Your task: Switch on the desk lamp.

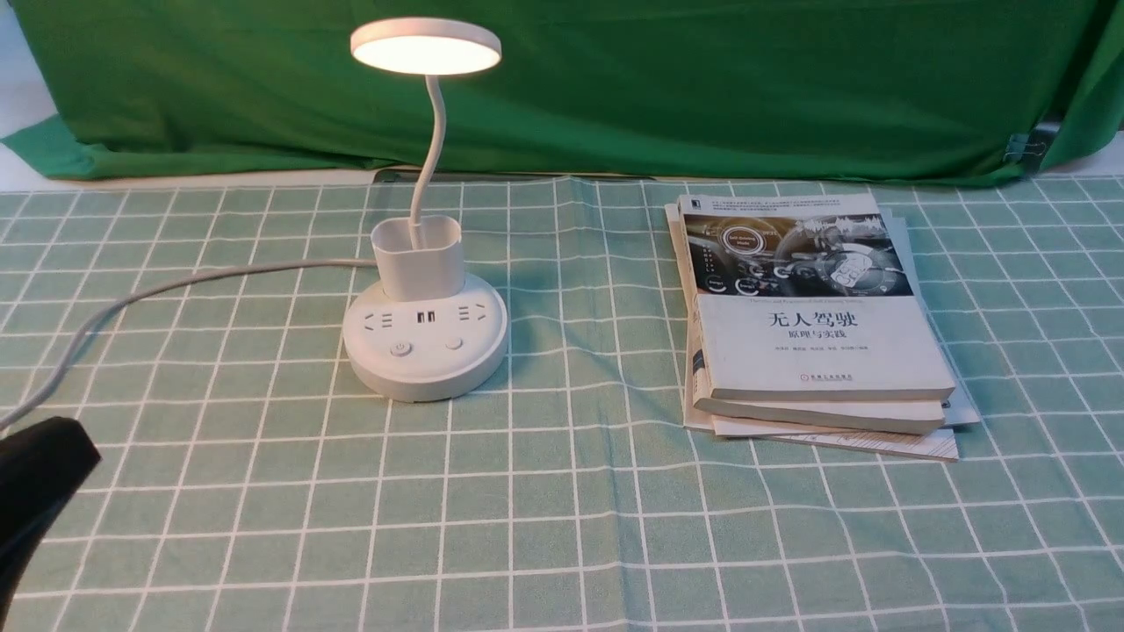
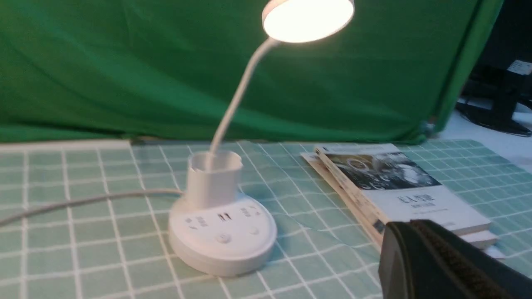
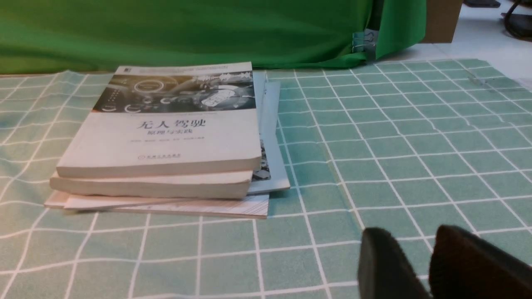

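Front view. Left tool (image 1: 66,434): dark tip only, cut off by the frame at lower left, slanting up and inward from the edge; well apart from the lamp. Desk lamp (image 1: 426,333) stands on the bench (image 1: 562,509) in the upper left of the frame, lit. Long axis close to vertical; the thin gooseneck (image 1: 436,123) rises from the cup holder (image 1: 420,263) in a slight S-bend. Disc head (image 1: 426,44) nearly level, glowing face down. Power button (image 1: 400,348) and second button (image 1: 454,344) on the near part of the base, facing up. Grey cable (image 1: 176,283) runs from behind the cup holder to the left edge. Stack of books (image 1: 812,333) at right, covers up, beneath green cloth (image 1: 615,88) hung across the top.

Left wrist view. Left tool narrow, its two fingers together, nothing seen between them; tips point forward over the bench, apart from the lamp. Lamp upright on its base, neck bowed, head tilted from this angle, shining downward.

Right wrist view. Right tool (image 3: 411,232) shows two blurred dark fingertips with a gap between, modestly wide, nothing seen in the gap. Fingers point forward over the bench, near the books but apart from them.
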